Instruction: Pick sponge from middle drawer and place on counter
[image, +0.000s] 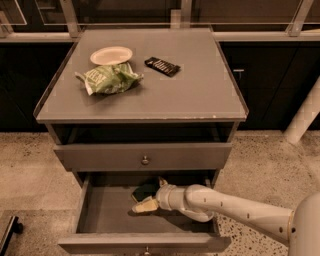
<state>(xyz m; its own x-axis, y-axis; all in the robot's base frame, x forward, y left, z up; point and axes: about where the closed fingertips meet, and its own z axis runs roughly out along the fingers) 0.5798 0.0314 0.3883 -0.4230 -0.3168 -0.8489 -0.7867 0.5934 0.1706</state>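
Observation:
The middle drawer (102, 212) is pulled out at the bottom of the cabinet. The sponge (142, 189), dark green, lies on its floor near the back centre. My gripper (148, 195) reaches into the drawer from the right. It is open, with one pale finger (143, 206) in front of the sponge and the other (162, 181) behind it. Whether the fingers touch the sponge cannot be told. The counter (200, 85) is the grey cabinet top above.
On the counter lie a white plate (111, 55), a green snack bag (107, 79) and a dark wrapped bar (162, 66). A closed drawer front with a round knob (145, 160) sits just above the open drawer. My arm (235, 210) crosses the drawer's right side.

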